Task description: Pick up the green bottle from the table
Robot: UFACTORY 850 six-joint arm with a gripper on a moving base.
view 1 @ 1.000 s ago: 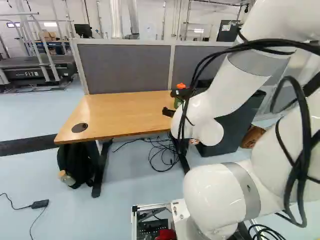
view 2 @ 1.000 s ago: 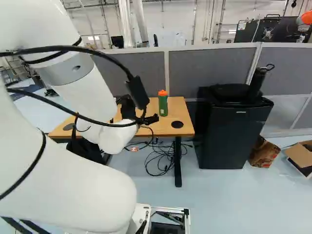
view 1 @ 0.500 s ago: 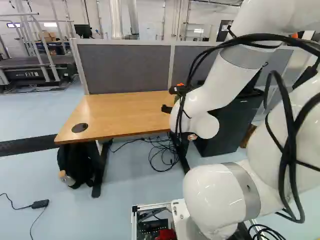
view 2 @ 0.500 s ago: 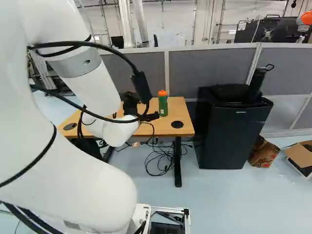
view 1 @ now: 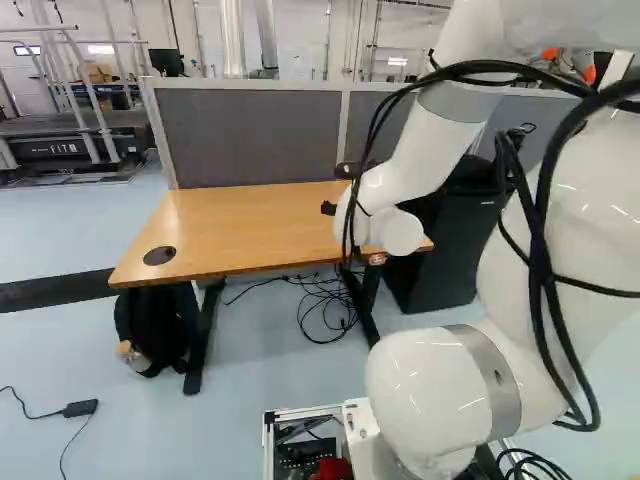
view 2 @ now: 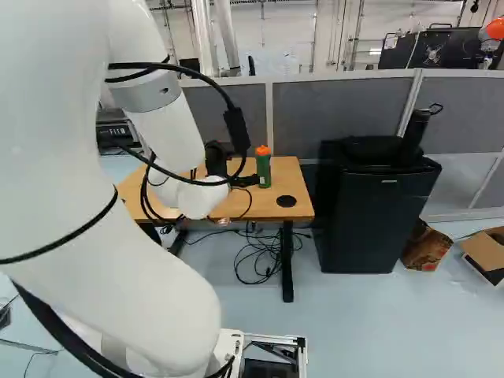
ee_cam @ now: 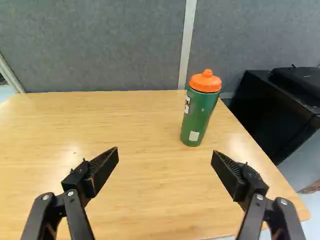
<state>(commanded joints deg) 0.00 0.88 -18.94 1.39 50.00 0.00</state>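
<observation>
In the right base view my gripper (view 2: 242, 181) reaches over the wooden table (view 2: 290, 169), close to the green bottle (view 2: 263, 170) with its orange cap. The wrist view has the gripper (ee_cam: 165, 156) wide open, nothing between its fingers. Ahead of it the green bottle (ee_cam: 197, 117) stands upright on the table, nearer the right-hand finger's side than the middle and apart from both fingers. In the left base view the arm hides the bottle, and the dark gripper (view 1: 329, 208) shows only in part beside the wrist.
Grey partition panels (view 2: 335, 114) stand behind the table. A black cabinet (view 2: 374, 213) with dark items on top is beside the table's right end. Loose cables (view 1: 325, 305) lie beneath it, and a black backpack (view 1: 155, 325) rests under its left end. Cardboard boxes lie past the cabinet.
In the left base view my forearm and wrist have shifted left; in the right base view they have moved right, bringing the gripper nearer the bottle. The base and bottle have stayed put.
</observation>
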